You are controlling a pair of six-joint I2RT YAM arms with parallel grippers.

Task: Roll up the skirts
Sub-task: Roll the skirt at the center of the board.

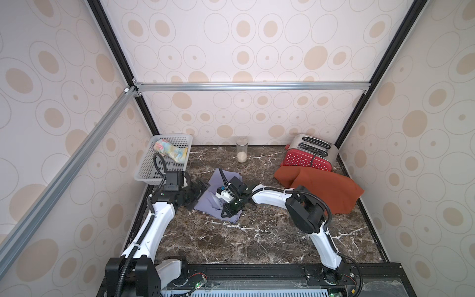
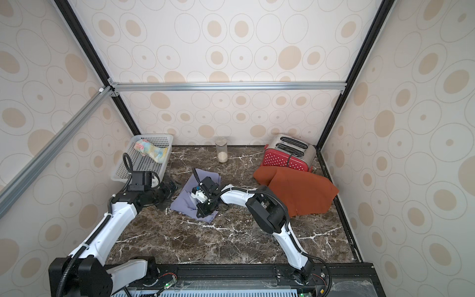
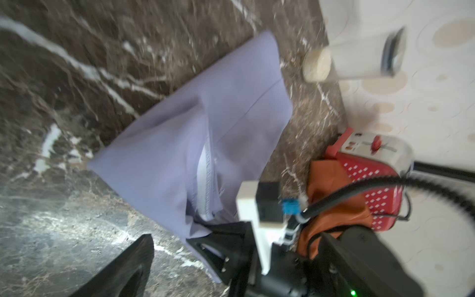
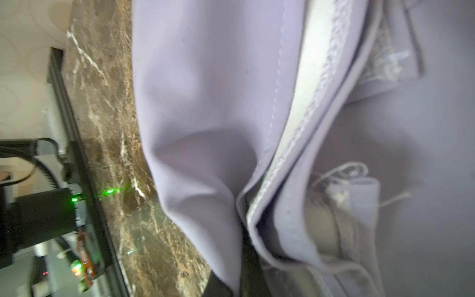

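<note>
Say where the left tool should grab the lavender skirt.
The lavender skirt's free left corner, coming in low from the robot's left, probably: it lies flat there, uncovered, beside the open left tool; the right tool is shut on the near edge.

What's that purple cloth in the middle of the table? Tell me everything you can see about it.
The lavender skirt is plain, smooth, thin-looking cloth, loosely folded in layers, not yet rolled. It lies near the middle of the dark marble table. The wrist views show a stitched hem and a paler inner seam where layers part. The right gripper is shut on one edge; the left gripper stands open beside it.
</note>
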